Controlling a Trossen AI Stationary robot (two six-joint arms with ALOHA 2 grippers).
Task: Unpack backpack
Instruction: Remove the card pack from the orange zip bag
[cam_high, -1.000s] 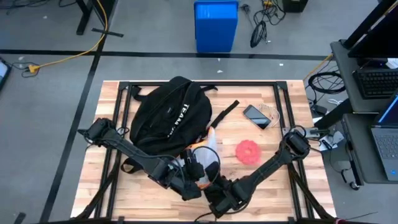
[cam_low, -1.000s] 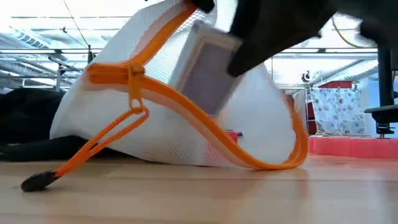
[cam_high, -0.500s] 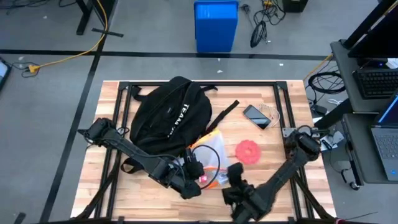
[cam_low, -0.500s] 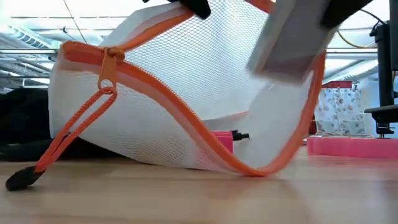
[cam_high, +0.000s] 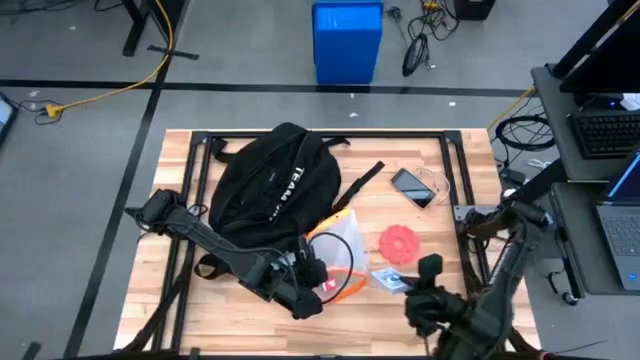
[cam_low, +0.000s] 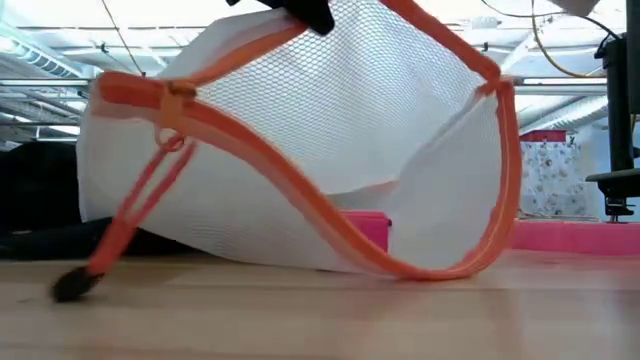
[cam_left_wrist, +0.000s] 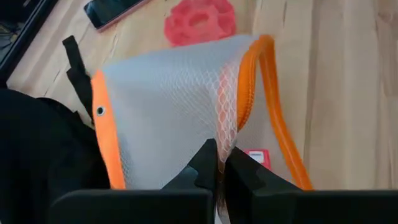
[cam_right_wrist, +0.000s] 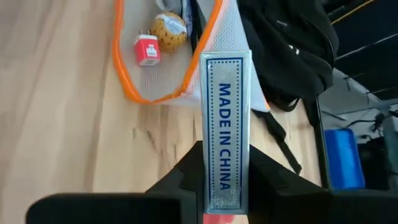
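Observation:
The black backpack (cam_high: 275, 185) lies at the table's far left, resting on its back. In front of it a white mesh pouch (cam_high: 340, 252) with orange zip trim stands open, and my left gripper (cam_high: 318, 276) is shut on it. A red-and-white plug (cam_right_wrist: 147, 50) and a yellowish round thing (cam_right_wrist: 169, 26) lie inside. To the pouch's right, my right gripper (cam_high: 400, 283) is shut on a small silvery box (cam_high: 385, 278) printed "MADE IN CHINA". My left gripper pinches the pouch's mesh wall (cam_left_wrist: 219, 134) between its two fingers, close to the orange trim. The held part is raised, the mouth (cam_low: 420, 160) gapes, and the pouch's bottom (cam_low: 330, 262) rests on the table. My right gripper pinches the box's two broad faces between its fingers, the narrow printed edge (cam_right_wrist: 224, 134) toward the wrist camera. The box reaches far back between the fingers and points toward the pouch, outside it.
A red flower-shaped piece (cam_high: 400, 243) lies right of the pouch, and a phone (cam_high: 412, 187) and a black strap (cam_high: 362, 179) lie farther back. The pouch's orange pull cord (cam_low: 130, 220) trails onto the wood. Bare table shows at the near left and near right.
My right gripper has drawn the box out of the pouch and carried it toward the table's right edge, its arm swinging right. The pouch's mouth has sprung wider, and its pull cord has swung. My left gripper has kept its hold.

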